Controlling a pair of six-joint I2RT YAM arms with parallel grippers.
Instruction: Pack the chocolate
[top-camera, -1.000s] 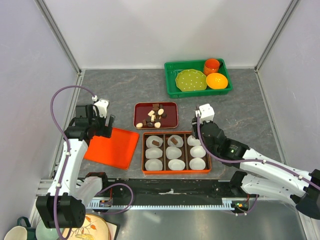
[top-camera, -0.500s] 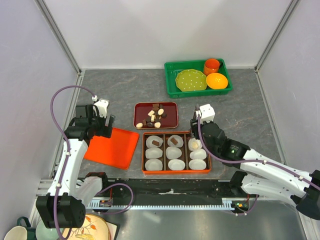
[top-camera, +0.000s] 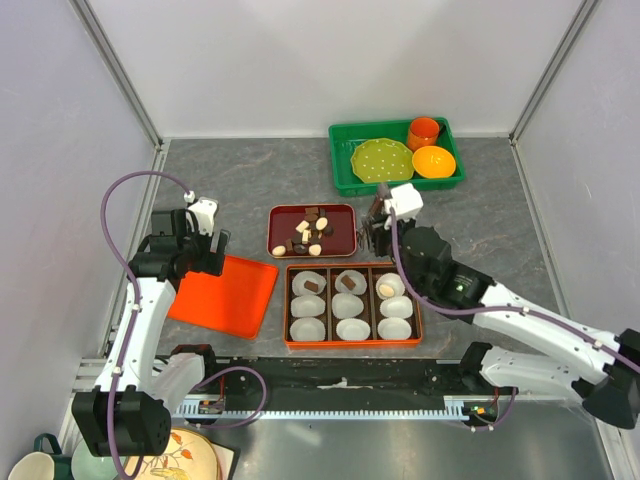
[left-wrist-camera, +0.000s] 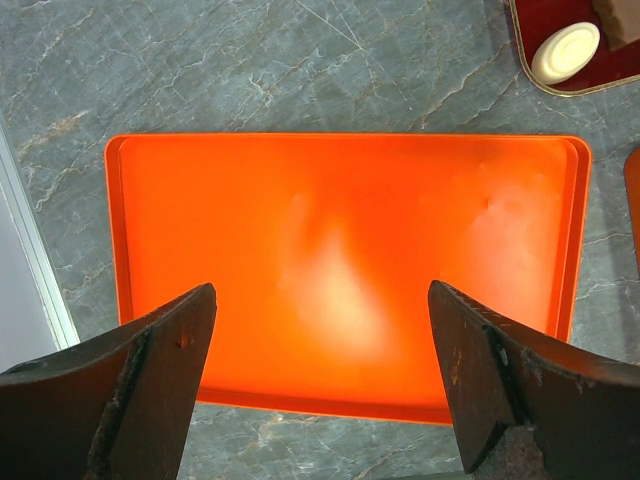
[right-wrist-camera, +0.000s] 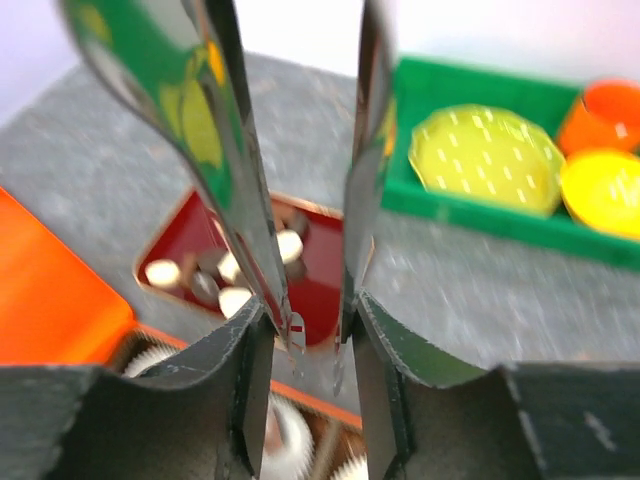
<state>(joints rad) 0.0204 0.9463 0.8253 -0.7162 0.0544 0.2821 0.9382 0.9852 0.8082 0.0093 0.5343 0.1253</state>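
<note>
Loose chocolate (top-camera: 305, 233), dark cubes and cream ovals, lies in a dark red tray (top-camera: 340, 246). Below it is an orange box (top-camera: 352, 343) of white paper cups. Its top row holds a brown piece (top-camera: 311, 287), another brown piece (top-camera: 349, 281) and a cream oval (top-camera: 387, 289). My right gripper (top-camera: 378, 232) is shut on metal tongs (right-wrist-camera: 222, 150). The tong tips stand slightly apart and empty above the red tray's near right edge (right-wrist-camera: 330, 285), with chocolate (right-wrist-camera: 288, 245) just beyond. My left gripper (left-wrist-camera: 320, 330) hangs open over a flat orange lid (left-wrist-camera: 340, 260), and one cream oval (left-wrist-camera: 566, 52) shows at the top right.
A green basket (top-camera: 341, 170) at the back right holds a yellow-green plate (top-camera: 382, 160), an orange cup (top-camera: 424, 131) and a yellow bowl (top-camera: 433, 161). The orange lid (top-camera: 225, 293) lies left of the box. Crockery (top-camera: 150, 465) sits at the bottom left corner.
The right arm has lifted from the box's top right cup and swung back-left to the red tray. A cream oval now lies in that cup. The left arm is unmoved.
</note>
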